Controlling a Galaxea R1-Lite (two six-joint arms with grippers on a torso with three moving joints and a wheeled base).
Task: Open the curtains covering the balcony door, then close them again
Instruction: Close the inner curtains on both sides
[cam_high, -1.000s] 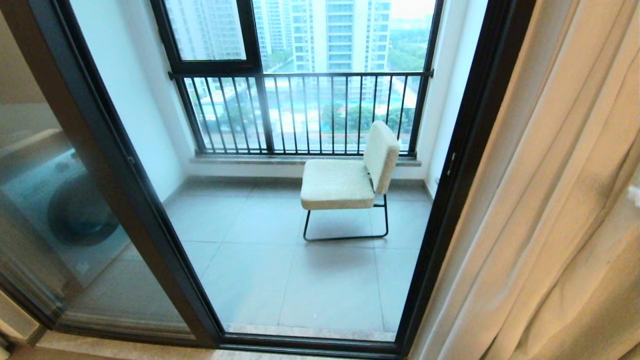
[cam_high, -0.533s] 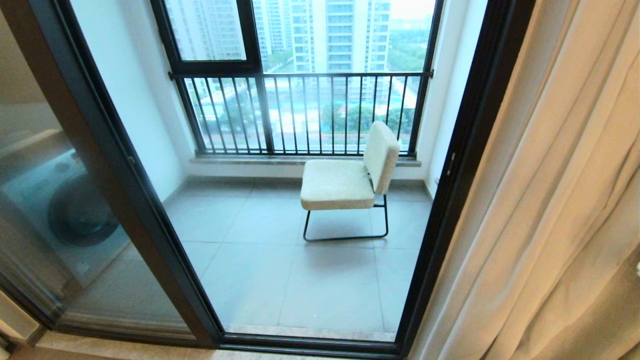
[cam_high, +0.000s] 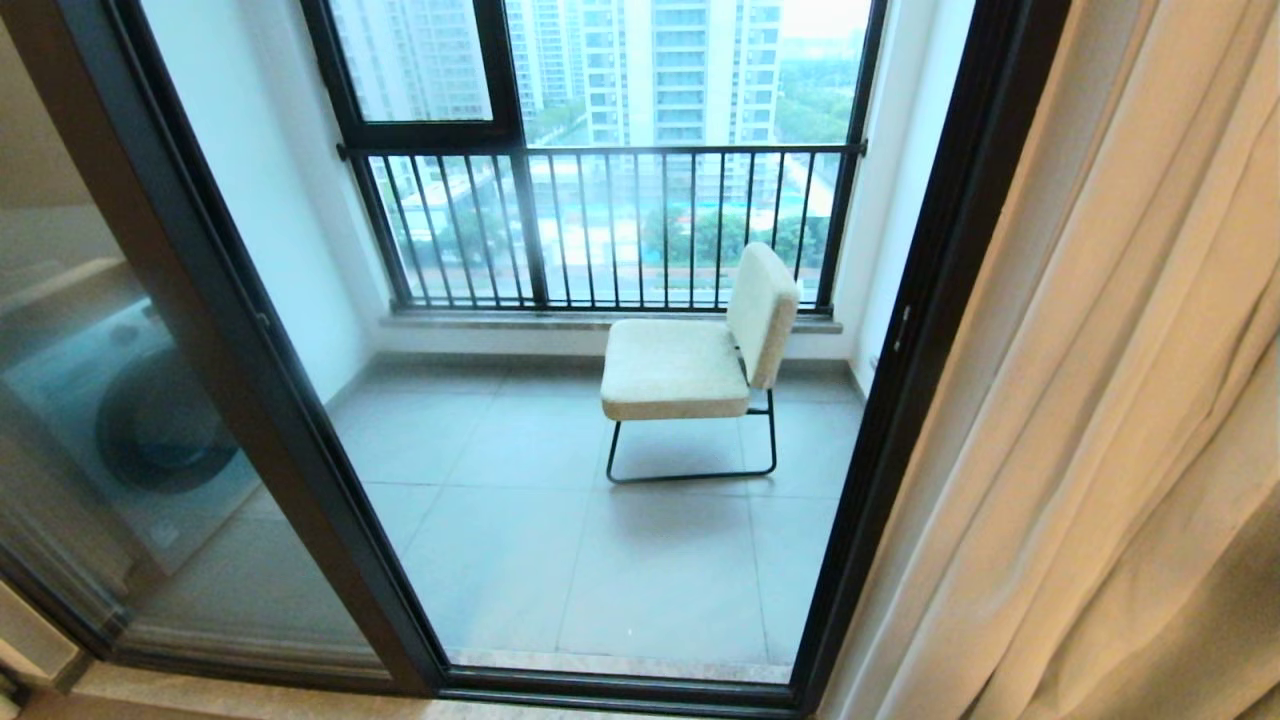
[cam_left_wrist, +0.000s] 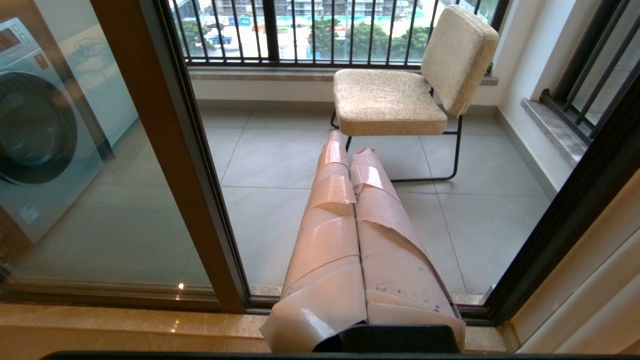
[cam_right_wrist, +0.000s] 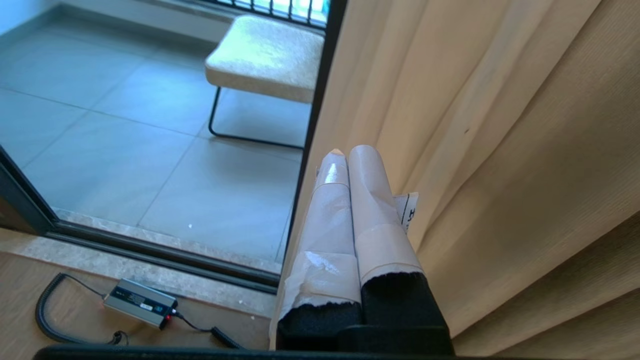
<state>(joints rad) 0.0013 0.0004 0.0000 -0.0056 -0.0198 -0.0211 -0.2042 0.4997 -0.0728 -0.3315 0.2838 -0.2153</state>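
since a second ago the white bit at the right edge of my head view is gone, and nothing else there has moved
my right gripper (cam_right_wrist: 345, 155) has its taped jaws clenched together, tips beside the folds of the curtains (cam_right_wrist: 500, 150) and holding none of the fabric; a small printed tag sits just next to the fingers (cam_right_wrist: 367, 200). my left gripper (cam_left_wrist: 350, 145) is also clenched shut and empty, pointing out over the grey balcony tiles toward the chair (cam_left_wrist: 400, 90). the curtains (cam_high: 1120, 400) hang bunched at the right of the balcony door (cam_high: 300, 430), whose dark frame and glass are uncovered. a washing machine (cam_high: 140, 430) shows behind the left pane, and a small power brick with a coiled cord (cam_right_wrist: 140, 302) lies on the wood floor by the door sill
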